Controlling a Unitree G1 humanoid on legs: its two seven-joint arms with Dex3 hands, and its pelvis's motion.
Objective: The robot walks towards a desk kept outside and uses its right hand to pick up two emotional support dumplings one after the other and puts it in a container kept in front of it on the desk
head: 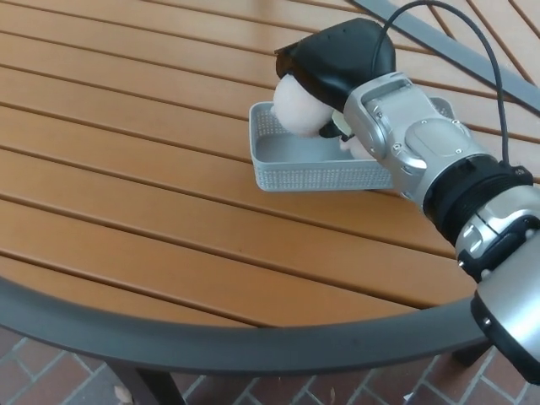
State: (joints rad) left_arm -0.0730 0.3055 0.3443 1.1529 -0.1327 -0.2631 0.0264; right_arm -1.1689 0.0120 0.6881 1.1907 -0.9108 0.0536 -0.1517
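Outdoors, a round table (126,169) of orange-brown slats with a dark grey rim stands on brick paving (51,384). Only the right hand (333,63) shows, coming in from the right on a silver forearm (413,143) with a black cable (481,51) looping above it. Its black fingers (295,66) are curled over the top of a pale, round dumpling (295,105), holding it. Below the fingers sits a grey mesh container (312,173), and the held dumpling hangs over its left part, low against the far wall; whether it touches the floor of the container cannot be told. Just behind the fingers, inside the container, a second pale dumpling (353,145) peeks out, mostly hidden by the wrist.
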